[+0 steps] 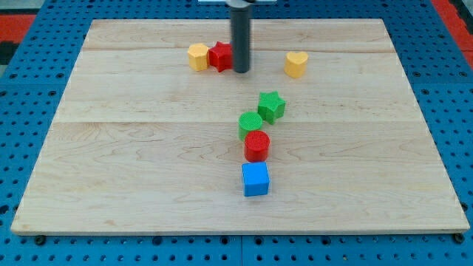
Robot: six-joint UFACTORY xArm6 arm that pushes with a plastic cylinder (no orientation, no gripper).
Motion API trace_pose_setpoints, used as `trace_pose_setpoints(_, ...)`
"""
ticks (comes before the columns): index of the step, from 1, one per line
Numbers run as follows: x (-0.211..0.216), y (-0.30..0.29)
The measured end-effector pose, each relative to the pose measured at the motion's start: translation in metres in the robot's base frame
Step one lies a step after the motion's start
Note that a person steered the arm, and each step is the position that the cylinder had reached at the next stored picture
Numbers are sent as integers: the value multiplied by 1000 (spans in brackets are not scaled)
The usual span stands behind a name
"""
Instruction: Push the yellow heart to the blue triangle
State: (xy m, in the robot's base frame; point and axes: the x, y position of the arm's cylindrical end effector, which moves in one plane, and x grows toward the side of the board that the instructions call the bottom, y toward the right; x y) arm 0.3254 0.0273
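The yellow heart (296, 64) lies near the view's top, right of centre. My tip (242, 71) rests on the board to the heart's left, about one block-width of gap away from it. The tip stands right against the red star (219, 56), on its right side. No blue triangle shows in this view; the only blue block is a blue cube (256, 179) toward the view's bottom centre.
A yellow hexagon (198, 56) touches the red star's left side. A green star (271, 106), a green cylinder (250, 123) and a red cylinder (257, 145) run in a line down the middle to the blue cube. The wooden board (111, 170) sits on a blue perforated base.
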Motion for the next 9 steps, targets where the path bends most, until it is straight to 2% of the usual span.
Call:
trace_pose_setpoints(1,-13,42)
trace_pose_setpoints(2,-32,57)
trace_pose_setpoints(3,-44,124)
trace_pose_setpoints(4,-23,171)
trace_pose_setpoints(5,0,145)
trace_pose_setpoints(6,-1,102)
trace_pose_setpoints(7,-7,92)
trace_pose_setpoints(8,-22,120)
trace_pose_setpoints(9,-27,114)
